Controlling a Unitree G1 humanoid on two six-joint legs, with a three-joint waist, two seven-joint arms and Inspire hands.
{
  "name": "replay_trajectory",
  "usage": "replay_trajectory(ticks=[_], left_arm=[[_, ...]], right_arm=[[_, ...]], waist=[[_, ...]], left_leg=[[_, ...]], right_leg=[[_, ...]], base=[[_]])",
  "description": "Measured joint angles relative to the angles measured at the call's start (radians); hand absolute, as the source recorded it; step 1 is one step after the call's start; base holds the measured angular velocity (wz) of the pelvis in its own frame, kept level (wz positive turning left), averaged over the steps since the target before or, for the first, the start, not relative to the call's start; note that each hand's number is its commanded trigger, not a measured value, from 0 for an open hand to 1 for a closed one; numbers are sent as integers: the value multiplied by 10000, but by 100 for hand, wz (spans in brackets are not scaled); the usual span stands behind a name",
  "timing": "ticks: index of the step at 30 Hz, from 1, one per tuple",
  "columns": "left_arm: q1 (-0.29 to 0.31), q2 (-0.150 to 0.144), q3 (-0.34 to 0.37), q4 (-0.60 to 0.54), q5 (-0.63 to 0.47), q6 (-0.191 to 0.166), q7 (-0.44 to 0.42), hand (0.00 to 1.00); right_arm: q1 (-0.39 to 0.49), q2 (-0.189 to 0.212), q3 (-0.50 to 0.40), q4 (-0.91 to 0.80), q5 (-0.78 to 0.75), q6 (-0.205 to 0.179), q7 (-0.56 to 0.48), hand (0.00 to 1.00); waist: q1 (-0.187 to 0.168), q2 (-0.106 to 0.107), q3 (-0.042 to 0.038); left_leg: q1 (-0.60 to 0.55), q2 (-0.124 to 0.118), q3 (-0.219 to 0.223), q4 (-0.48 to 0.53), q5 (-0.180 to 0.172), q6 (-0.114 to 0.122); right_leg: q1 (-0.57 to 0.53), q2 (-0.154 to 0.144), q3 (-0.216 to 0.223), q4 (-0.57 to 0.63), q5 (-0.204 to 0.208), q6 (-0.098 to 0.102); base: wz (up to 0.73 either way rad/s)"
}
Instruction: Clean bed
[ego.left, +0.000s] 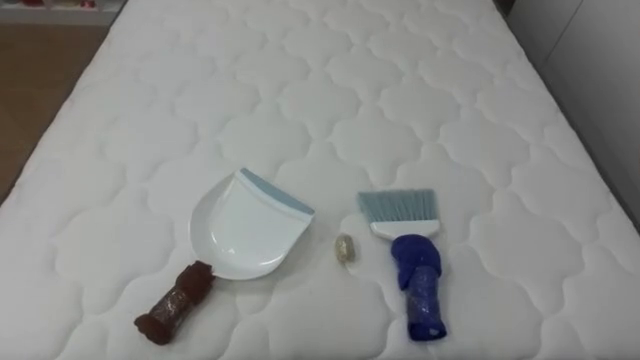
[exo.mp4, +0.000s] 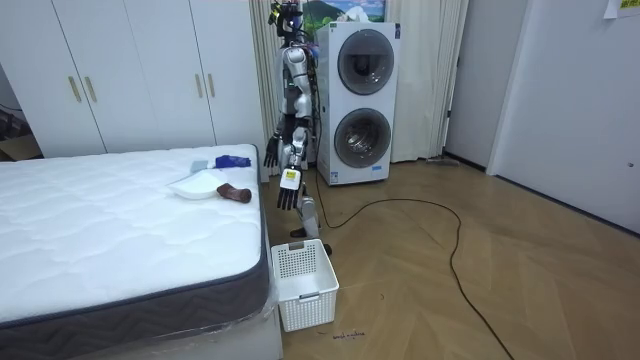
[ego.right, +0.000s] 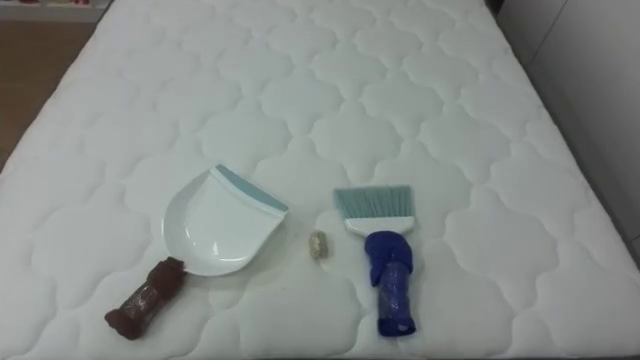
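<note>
Small pale crumpled scrap (ego.left: 345, 249) lies low-centre of frame on white quilted mattress (ego.left: 300, 90), btwn white plastic dustpan w/ brown handle (ego.left: 245, 228) at its left & blue-handled brush w/ pale bristles (ego.left: 410, 260) at its right. Nothing swept yet, so prob. whole job left. In room view, left hand (exo.mp4: 288, 197) & right hand (exo.mp4: 270, 152) hang released, empty.

Stands at the edge of the bed (exo.mp4: 100, 220), beside stacked washers (exo.mp4: 362, 100). Lying close by on it: white dustpan (exo.mp4: 195, 186), probably a blue brush (exo.mp4: 232, 160).
</note>
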Motion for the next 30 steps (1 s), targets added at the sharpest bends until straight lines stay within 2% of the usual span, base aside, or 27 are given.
replay_trajectory(ticks=[4, 8, 11, 12, 16, 19, 24, 27, 30], left_arm=[[-16, 3, 116, -604, -254, -556, 531, 0], [-156, -15, 342, -1572, -619, -1282, 1027, 0], [-218, -20, 386, -2084, -1036, -1716, 1469, 0], [-222, -19, 316, -2241, -1070, -1816, 1638, 0], [-226, -19, 88, -3024, -1228, -1856, 1900, 0], [-348, -17, -237, -3593, -1202, -2087, 2304, 0], [-616, 37, -985, -3593, -1159, -2313, 2592, 0], [-766, 94, -1407, -3584, -1153, -2336, 2695, 0], [-863, 220, -1911, -3571, -1179, -2356, 2736, 0]], right_arm=[[13, -3, -1, -23, -158, -135, -27, 0], [24, -23, -8, -22, -464, -483, -27, 0], [29, -34, -49, -24, -757, -659, -22, 0], [41, -40, -64, -24, -771, -663, -23, 0], [46, -55, -62, -7, -697, -664, 6, 0], [65, -56, -60, -47, -688, -663, 21, 0], [48, -77, -15, -73, -682, -721, -14, 0], [-69, -111, 147, -24, -627, -728, -43, 0], [-265, -156, 530, -22, -435, -728, -105, 0]], waist=[[3, -25, 3], [42, -7, -3], [18, 24, -31], [7, -13, -65], [-10, -3, -67], [-28, 37, -42], [-63, 122, -67], [-139, 153, -54], [-276, 195, -4]], left_leg=[[-27, -3, -12, 1, 0, 0], [-29, 4, 34, -6, 1, 1], [-17, 7, 37, -6, 1, 1], [-5, 7, 40, -7, 1, 1], [-7, 12, 19, -4, 2, 0], [-52, 6, -93, 1, 1, 1], [-209, -9, -180, 25, 3, 2], [-389, -11, -156, 39, 7, 6], [-596, -26, -123, 160, 7, 6]], right_leg=[[-47, -2, -67, 17, 1, 0], [35, 10, -17, 35, 2, 0], [47, 15, -10, 36, 4, -1], [49, 14, -31, 36, 5, -1], [15, 13, -63, 38, 9, -5], [17, 7, -74, 38, 16, -3], [-79, -23, -224, 62, 17, -3], [-327, -35, -237, 146, 20, -4], [-515, -66, -234, 234, 25, 1]], base=[[1], [0], [0], [0], [0], [5], [5], [0], [0]])
